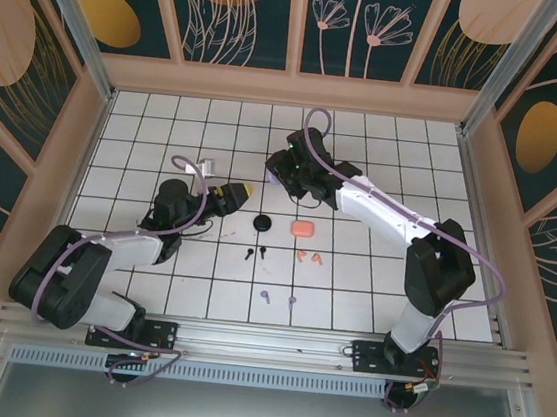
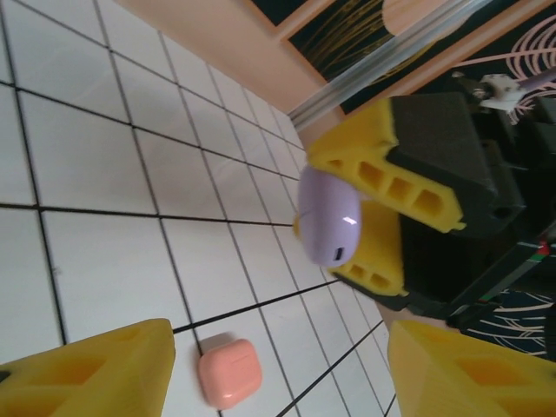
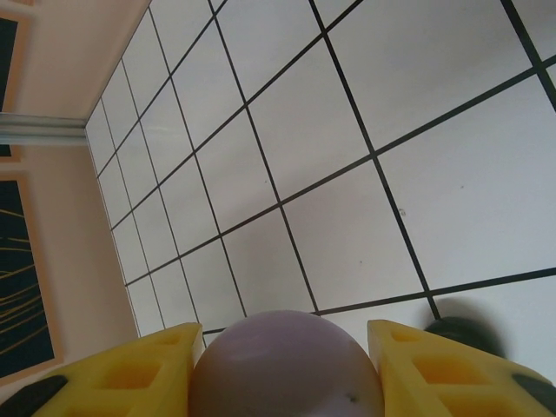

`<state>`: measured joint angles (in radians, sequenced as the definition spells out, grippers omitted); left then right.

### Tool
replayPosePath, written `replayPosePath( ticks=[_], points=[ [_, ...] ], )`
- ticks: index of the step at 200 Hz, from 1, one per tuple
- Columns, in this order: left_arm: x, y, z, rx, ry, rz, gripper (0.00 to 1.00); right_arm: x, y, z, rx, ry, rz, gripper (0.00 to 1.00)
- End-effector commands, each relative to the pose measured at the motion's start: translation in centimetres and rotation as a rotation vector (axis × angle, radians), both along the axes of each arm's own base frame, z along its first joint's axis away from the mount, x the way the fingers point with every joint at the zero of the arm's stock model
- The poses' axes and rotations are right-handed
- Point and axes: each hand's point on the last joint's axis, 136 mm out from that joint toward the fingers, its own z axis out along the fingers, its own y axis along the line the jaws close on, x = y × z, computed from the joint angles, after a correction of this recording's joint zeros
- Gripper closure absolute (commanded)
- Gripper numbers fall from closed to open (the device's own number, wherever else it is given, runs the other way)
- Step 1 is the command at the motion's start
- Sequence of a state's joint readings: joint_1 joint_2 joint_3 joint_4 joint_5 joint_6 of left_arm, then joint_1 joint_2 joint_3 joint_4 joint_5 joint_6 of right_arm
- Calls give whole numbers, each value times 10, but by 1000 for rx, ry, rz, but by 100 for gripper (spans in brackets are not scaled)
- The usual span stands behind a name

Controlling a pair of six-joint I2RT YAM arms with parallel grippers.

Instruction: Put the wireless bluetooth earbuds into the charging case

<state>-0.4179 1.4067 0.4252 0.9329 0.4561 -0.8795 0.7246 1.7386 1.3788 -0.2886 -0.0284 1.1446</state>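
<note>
The right tool (image 3: 284,328) is clamping a lilac charging case (image 3: 287,373) between its yellow fingers (image 2: 382,174), holding it raised over the tabletop (image 3: 347,130) near the far middle of the grid. The left tool (image 2: 280,346) is facing it from close by, its jaws standing apart with nothing between them.

None of the earbuds is sitting in a case. The lilac earbuds (image 1: 266,296) are lying on the near tiles, well apart from the lifted case. The black earbuds (image 1: 248,255) and the pink earbuds (image 1: 300,255) are lying one row farther in. A pink case (image 2: 229,372) and a black case (image 1: 263,224) are resting on the tabletop between the arms.

The lilac case appears to be closed, though its seam is hard to make out in the left wrist view.

The main risk is the case itself. It is smooth and rounded, so a push from the left tool against the lid could squeeze it out of the right tool's pinch or twist it there. If it drops, it could scatter the small buds below. A left tool coming in off-centre would be hitting the yellow fingers rather than the lid. With the lid staying down, no bud is going in.
</note>
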Motion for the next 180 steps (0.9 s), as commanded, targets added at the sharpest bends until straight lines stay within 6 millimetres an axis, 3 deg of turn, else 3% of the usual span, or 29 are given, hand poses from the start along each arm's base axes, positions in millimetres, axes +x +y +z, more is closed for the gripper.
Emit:
replayPosePath(
  ticks=[1, 64, 180],
  points=[
    [8, -12, 36, -37, -144, -10, 37, 2, 15, 13, 63, -4, -6, 57],
    [14, -35, 32, -46, -151, -48, 47, 0, 25, 14, 69, -1, 5, 57],
    [29, -42, 28, -60, -149, -36, 56, -1, 34, 16, 83, 0, 19, 57]
  ],
)
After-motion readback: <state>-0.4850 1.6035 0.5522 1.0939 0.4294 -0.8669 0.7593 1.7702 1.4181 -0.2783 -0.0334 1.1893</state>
